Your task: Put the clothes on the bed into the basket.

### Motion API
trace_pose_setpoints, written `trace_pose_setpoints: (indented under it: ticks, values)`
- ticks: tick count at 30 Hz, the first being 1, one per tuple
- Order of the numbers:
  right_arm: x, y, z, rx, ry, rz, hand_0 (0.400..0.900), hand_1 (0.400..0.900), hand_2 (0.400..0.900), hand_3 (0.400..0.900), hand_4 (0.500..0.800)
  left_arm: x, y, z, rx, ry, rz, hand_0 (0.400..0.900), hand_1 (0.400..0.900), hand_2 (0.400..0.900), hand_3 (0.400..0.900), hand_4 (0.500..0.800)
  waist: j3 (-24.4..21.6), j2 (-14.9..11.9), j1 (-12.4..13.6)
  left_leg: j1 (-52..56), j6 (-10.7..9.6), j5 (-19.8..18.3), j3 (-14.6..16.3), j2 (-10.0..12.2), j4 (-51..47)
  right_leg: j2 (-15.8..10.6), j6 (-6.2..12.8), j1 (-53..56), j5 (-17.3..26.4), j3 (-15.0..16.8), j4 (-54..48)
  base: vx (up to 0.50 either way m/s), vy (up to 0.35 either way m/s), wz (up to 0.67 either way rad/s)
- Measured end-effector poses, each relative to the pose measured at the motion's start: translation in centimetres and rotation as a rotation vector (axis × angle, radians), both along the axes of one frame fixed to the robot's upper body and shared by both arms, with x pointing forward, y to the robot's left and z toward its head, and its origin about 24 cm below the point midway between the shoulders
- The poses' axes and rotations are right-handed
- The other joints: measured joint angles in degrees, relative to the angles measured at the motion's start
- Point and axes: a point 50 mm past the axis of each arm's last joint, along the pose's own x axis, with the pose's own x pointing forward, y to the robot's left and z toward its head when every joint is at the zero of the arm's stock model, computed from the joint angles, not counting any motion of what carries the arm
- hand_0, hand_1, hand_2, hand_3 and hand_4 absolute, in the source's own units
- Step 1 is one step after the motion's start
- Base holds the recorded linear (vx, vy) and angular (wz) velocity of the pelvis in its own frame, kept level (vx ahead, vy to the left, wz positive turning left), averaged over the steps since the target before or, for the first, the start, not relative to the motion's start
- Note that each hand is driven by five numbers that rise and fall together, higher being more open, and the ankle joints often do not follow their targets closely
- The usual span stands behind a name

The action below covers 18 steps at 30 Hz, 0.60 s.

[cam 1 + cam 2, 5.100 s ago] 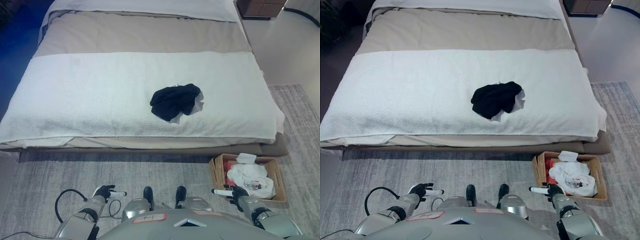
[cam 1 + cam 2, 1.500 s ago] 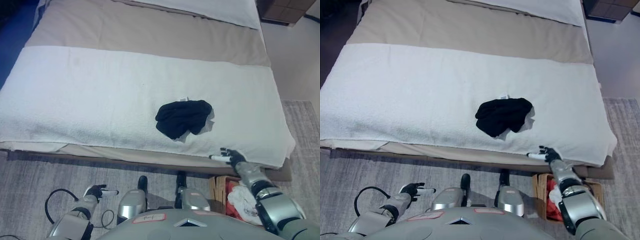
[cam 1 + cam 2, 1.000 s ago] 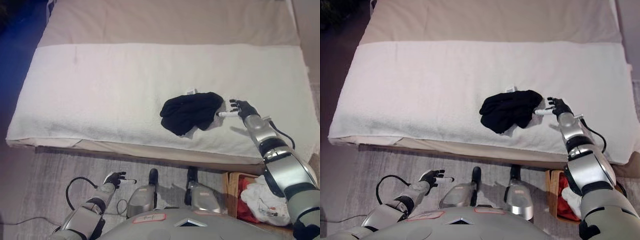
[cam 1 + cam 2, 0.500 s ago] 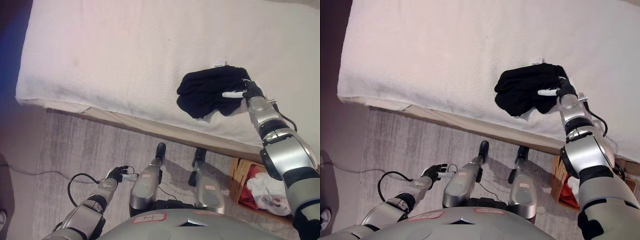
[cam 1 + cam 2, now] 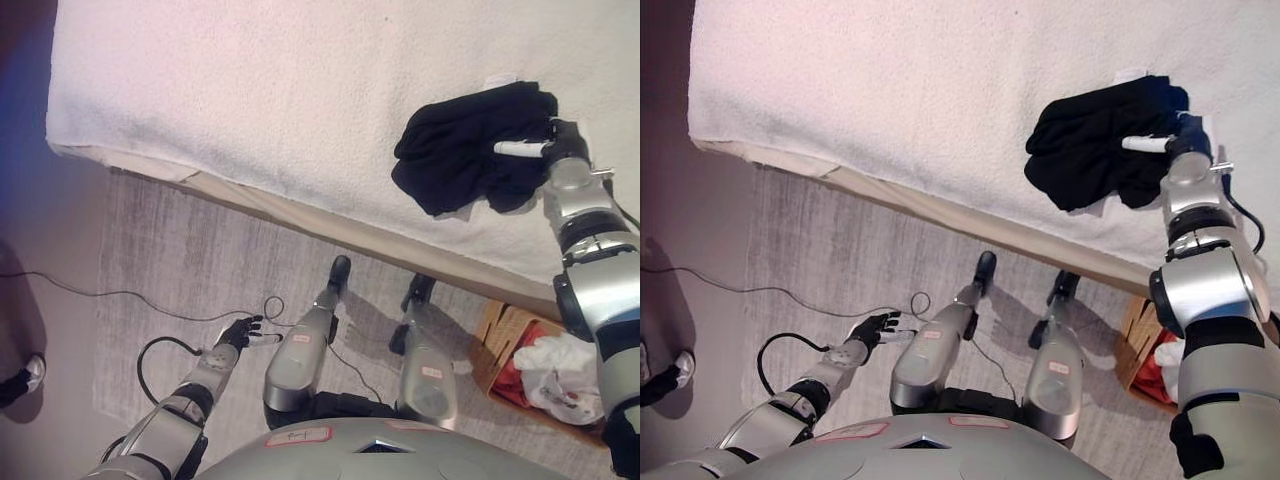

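A crumpled black garment (image 5: 465,150) with a bit of white cloth under it lies on the white blanket (image 5: 250,90) of the bed, near the bed's front edge. My right hand (image 5: 548,142) rests on the garment's right edge, with a straight white-tipped finger lying across the cloth. It also shows in the right eye view (image 5: 1170,140). My left hand (image 5: 240,331) hangs low over the rug, fingers relaxed and empty. The brown basket (image 5: 500,328) stands on the floor at the lower right, below the bed's edge, with white and red clothes (image 5: 560,372) in it.
A grey rug (image 5: 180,260) covers the floor in front of the bed. The bed's beige lower edge (image 5: 300,210) runs slanting across the view. A person's shoe (image 5: 22,380) shows at the left edge.
The whole view has shifted, so the garment now sits further right and higher. My right hand has moved to the black garment's right edge. My left hand stays low.
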Motion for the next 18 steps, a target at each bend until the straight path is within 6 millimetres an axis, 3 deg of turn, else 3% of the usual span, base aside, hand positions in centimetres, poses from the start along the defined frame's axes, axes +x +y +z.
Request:
trace_pose_setpoints:
  ticks: [1, 10, 18]
  values:
    - [0.0, -0.1, 0.1, -0.002, -0.004, -0.004, 0.4, 0.4, 0.4, 0.4, 0.5, 0.0, 0.0, 0.0, -0.001, -0.002, 0.0, 0.9, 0.9, 0.9, 0.9, 0.8, 0.1, 0.1, 0.0, 0.0, 0.0, 0.2, -0.2, 0.0, -0.3, 0.0, 0.04, -0.1, -0.1, -0.2, 0.0, 0.01, 0.016, 0.12]
    - [0.2, -0.3, 1.2, -0.005, -0.043, -0.014, 0.4, 0.4, 0.4, 0.4, 0.5, 0.3, -0.4, 0.2, -0.013, -0.016, -0.011, 0.9, 0.9, 0.9, 0.9, 0.8, 0.4, 0.8, 0.4, -0.9, 0.0, 1.7, -1.4, 0.0, -1.0, 0.1, 0.02, -0.8, 0.2, -0.6, 0.0, 0.02, 0.007, 0.06]
    - [0.6, 0.9, 0.6, 0.016, -0.028, 0.018, 0.4, 0.4, 0.4, 0.4, 0.5, 0.5, -0.5, 0.2, -0.016, -0.023, -0.014, 0.9, 0.9, 0.9, 0.9, 0.8, 0.4, 1.0, 1.1, 0.7, -0.1, 1.9, -1.6, -0.2, -1.0, 0.0, -0.4, 0.8, 1.0, -0.8, 0.0, 0.0, 0.005, -0.07]
